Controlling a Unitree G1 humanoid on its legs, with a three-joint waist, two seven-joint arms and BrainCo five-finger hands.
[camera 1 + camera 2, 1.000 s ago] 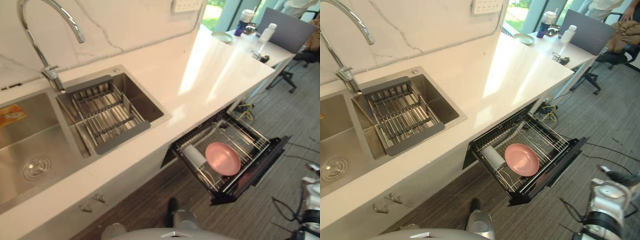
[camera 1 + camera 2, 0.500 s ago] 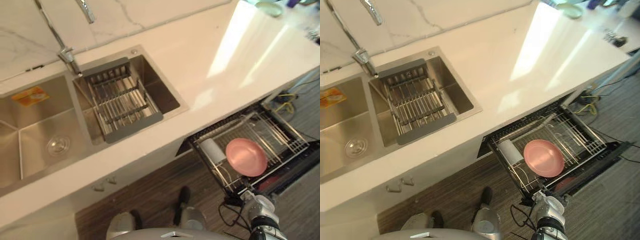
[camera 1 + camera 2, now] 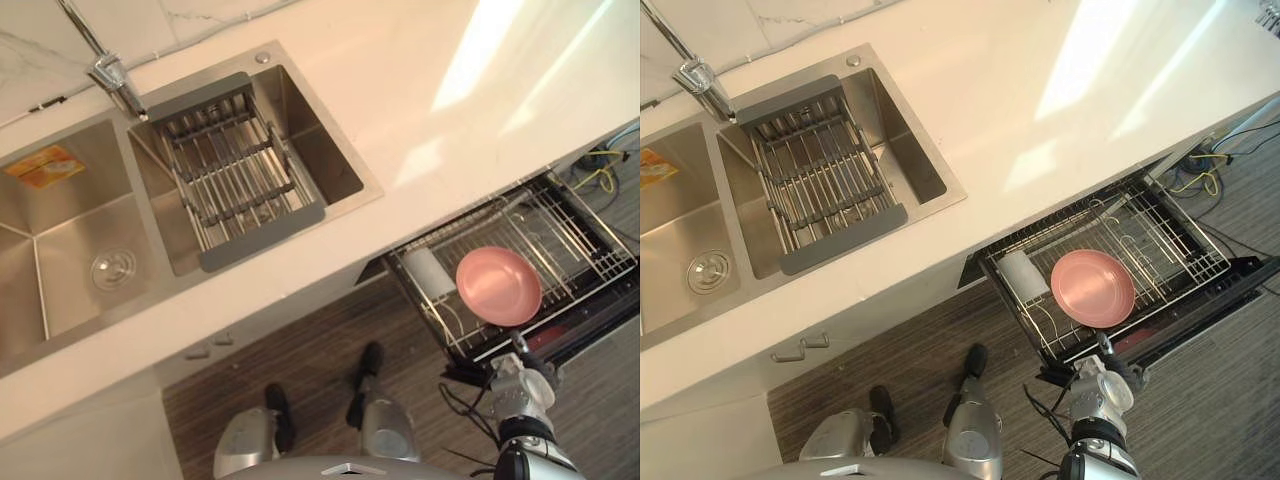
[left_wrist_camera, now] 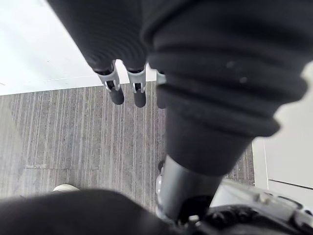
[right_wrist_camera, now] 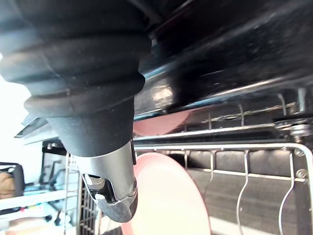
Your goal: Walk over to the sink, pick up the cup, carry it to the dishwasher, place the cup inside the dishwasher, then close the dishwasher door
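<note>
A pale cup lies on its side in the wire rack of the open dishwasher drawer, just left of a pink plate. My right hand is low at the drawer's black front edge, close below the plate. In the right wrist view the thumb shows in front of the pink plate, with the black door right beside it. My left hand hangs over the wood-look floor with straight fingers and holds nothing.
A steel double sink sits in the white counter, with a grey drain rack in its right basin and a tap behind. Cabinet handles are below. Yellow cables lie right of the drawer.
The camera has tilted down and now looks steeply onto the sink and drawer. My right hand has come in from the far right to the drawer's front edge.
</note>
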